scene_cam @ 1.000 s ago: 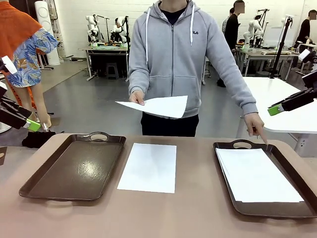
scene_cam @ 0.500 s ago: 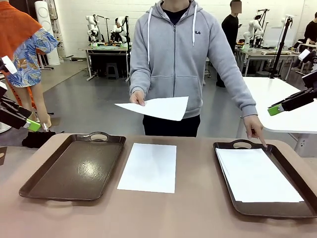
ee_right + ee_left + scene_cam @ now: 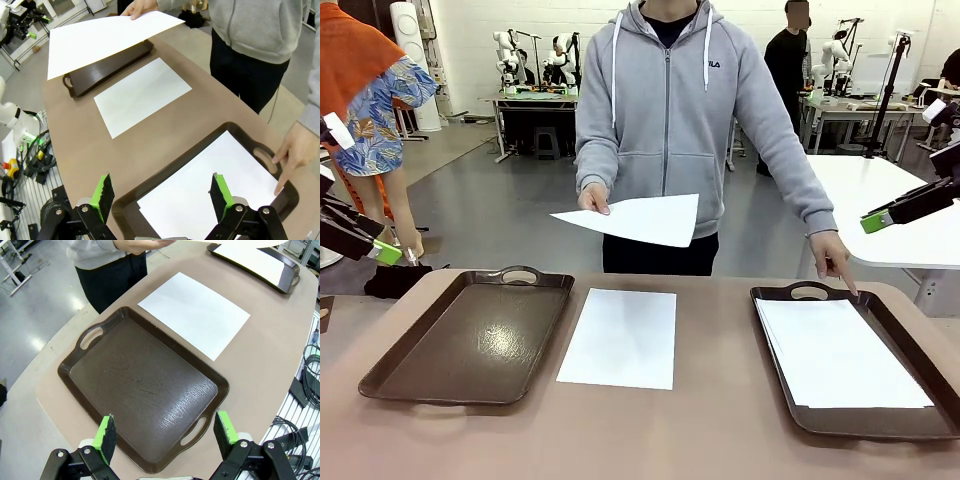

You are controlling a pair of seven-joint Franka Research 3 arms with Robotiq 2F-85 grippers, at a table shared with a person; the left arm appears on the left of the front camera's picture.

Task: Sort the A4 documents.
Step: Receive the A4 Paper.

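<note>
Both claws hang idle above the table: the left gripper (image 3: 165, 432) has its green pads spread wide with nothing between them, poised over the empty brown tray (image 3: 470, 340), and the right gripper (image 3: 161, 192) stands just as wide and just as bare above the second tray (image 3: 870, 422) on the robot's right, which already carries a neat stack of white sheets (image 3: 840, 352). Between the two trays one loose A4 sheet (image 3: 620, 337) lies flat on the table (image 3: 720, 430), touching neither tray. Across from the robot a person in a grey hoodie holds another sheet (image 3: 640, 217) out level in one hand (image 3: 593, 198), clear of the table, while the other hand (image 3: 835, 255) points a finger down at the far rim of the filled tray. I'd judge the sort as partly done: one pile is laid, the left tray has taken nothing, and two sheets wait to be placed. The tabletop is smooth matt brown; beyond it lie grey floor and a white table (image 3: 880, 200)
</note>
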